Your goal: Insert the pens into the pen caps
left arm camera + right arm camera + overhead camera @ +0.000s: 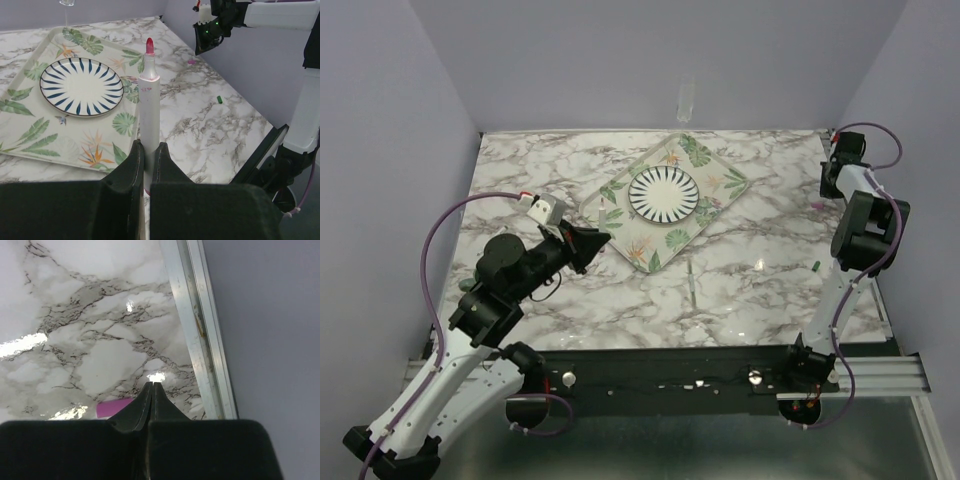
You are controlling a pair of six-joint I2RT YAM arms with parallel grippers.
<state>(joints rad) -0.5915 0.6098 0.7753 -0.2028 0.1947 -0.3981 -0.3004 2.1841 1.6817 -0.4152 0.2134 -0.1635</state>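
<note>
My left gripper [598,240] [148,147] is shut on a white marker pen [149,105], which stands up between the fingers with its red tip [149,46] bare. It hangs beside the near corner of the leaf-print tray [720,190]. A second thin pen [691,283] lies on the marble in front of the tray. A small green cap [814,264] [219,99] lies to the right. A magenta cap [114,407] [191,61] lies on the table just left of my right gripper [152,385] [828,183], which is shut with nothing in it.
The tray [30,120] carries a blue-striped plate [663,193] [81,86]. A clear plastic piece is fixed on the back wall. The table's metal edge rail [200,325] and the purple side wall run close to the right of my right gripper.
</note>
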